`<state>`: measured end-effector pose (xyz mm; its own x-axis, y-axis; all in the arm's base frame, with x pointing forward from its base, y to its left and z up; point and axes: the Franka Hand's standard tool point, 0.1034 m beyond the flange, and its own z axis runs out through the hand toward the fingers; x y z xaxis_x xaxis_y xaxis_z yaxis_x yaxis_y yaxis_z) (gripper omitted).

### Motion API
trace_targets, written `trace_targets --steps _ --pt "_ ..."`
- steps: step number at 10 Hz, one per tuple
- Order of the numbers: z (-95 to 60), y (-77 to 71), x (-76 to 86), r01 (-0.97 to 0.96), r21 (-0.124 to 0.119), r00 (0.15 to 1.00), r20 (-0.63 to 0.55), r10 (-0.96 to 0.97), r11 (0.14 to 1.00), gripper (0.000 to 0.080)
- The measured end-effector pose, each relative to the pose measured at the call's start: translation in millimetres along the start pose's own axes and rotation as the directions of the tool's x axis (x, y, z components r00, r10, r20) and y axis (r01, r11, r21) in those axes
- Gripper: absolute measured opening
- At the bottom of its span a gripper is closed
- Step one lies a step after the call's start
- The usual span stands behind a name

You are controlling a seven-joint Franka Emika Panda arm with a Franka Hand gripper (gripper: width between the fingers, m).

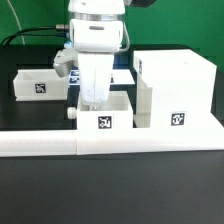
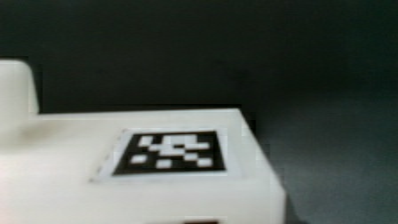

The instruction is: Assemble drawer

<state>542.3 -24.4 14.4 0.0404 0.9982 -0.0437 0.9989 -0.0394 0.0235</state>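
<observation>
A small white drawer box (image 1: 108,112) with a tag on its front stands against the front ledge, beside the large white drawer housing (image 1: 175,88) on the exterior view's right. My gripper (image 1: 94,98) reaches straight down onto the box's rear wall and appears shut on it; the fingertips are hidden. A second small drawer box (image 1: 38,84) lies at the exterior view's left. In the wrist view the held box's white tagged face (image 2: 173,152) fills the lower left of the frame close up, and no fingers show.
A long white ledge (image 1: 110,142) runs across the front of the table. The marker board (image 1: 124,75) lies behind the arm. Black cables run along the back left. The box's white knob shows at the left edge (image 2: 15,92) of the wrist view.
</observation>
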Motion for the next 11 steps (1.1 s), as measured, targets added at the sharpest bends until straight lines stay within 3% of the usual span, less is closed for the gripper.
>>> trace_targets --steps 5,11 --pt "-1.9 1.2 22.9 -0.014 0.0 1.0 -0.003 0.014 1.0 0.0042" --pt "-1.7 0.5 27.6 0.017 -0.003 1.0 0.005 -0.017 1.0 0.0042"
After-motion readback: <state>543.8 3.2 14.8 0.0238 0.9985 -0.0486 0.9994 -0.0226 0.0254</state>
